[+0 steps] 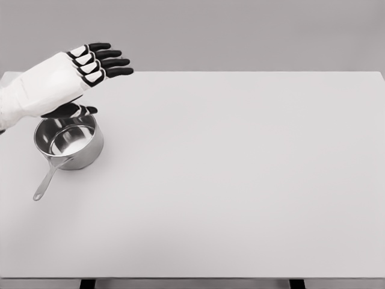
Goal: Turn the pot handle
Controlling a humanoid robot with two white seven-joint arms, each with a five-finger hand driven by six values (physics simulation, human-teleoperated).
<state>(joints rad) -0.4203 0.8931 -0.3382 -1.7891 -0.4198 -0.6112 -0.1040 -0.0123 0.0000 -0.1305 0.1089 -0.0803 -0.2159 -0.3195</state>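
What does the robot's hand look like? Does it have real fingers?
The left hand has a smooth white shell over its back and forearm. Its fingers are black, with white blocks at the knuckles, and a black thumb underneath. No cables or markings show.

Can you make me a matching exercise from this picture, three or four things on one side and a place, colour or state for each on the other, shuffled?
Things:
1. pot
2. handle
3. left hand
4. table

Descriptions:
A. white, fingers spread, holding nothing
B. shiny metal, at the table's left
C. pale grey, flat
D. thin, pointing toward the lower left

Pairs: 1-B, 2-D, 3-A, 4-C
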